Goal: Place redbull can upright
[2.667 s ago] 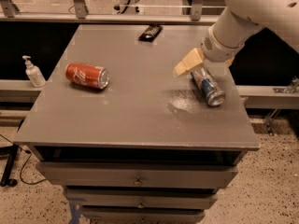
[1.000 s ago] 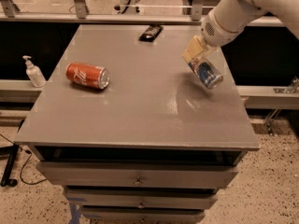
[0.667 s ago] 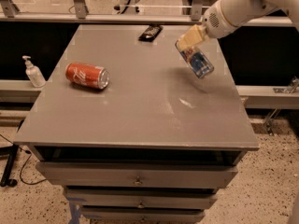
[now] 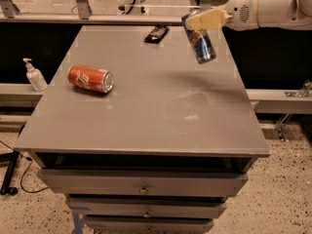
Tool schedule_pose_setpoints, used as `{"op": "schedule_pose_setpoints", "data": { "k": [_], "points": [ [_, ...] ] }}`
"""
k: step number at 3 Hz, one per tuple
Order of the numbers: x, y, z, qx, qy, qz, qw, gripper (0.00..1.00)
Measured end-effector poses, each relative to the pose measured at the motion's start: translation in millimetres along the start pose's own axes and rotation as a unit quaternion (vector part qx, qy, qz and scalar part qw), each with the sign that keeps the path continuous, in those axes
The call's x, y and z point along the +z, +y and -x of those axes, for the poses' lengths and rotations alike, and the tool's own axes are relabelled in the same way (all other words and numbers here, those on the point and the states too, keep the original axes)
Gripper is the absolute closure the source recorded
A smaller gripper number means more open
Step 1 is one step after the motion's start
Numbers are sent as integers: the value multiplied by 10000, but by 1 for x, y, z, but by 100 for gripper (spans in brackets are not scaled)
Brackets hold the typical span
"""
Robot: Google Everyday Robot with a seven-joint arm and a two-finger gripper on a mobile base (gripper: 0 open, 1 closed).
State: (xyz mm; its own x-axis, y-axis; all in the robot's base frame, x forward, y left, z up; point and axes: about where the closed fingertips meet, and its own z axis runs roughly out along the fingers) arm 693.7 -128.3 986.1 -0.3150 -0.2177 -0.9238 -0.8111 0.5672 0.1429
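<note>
The redbull can [image 4: 201, 44], slim, silver and blue, hangs in the air above the far right part of the grey table [image 4: 146, 106]. It is tilted, with its upper end held. My gripper [image 4: 199, 21], with tan fingers [image 4: 208, 19], is shut on the can's upper end. The white arm [image 4: 265, 6] reaches in from the upper right. The can is well clear of the tabletop.
A wider red soda can [image 4: 90, 78] lies on its side at the table's left. A dark flat packet [image 4: 157, 33] lies at the far edge. A white pump bottle [image 4: 34, 75] stands on a ledge left of the table. Drawers sit below the tabletop.
The can lay on the table's right side under my gripper. My gripper has lifted it up and toward the far edge, and the can now hangs more steeply.
</note>
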Motion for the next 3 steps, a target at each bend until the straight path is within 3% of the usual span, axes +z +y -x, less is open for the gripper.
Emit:
{"op": "schedule_pose_setpoints", "data": {
  "k": [1, 2, 3],
  "points": [
    [-14, 8, 2, -325, -838, 323, 9954, 100],
    [-34, 19, -21, -556, -1567, 630, 9841, 100],
    [-33, 32, -8, -989, -1770, 690, 9768, 100]
  ]
}}
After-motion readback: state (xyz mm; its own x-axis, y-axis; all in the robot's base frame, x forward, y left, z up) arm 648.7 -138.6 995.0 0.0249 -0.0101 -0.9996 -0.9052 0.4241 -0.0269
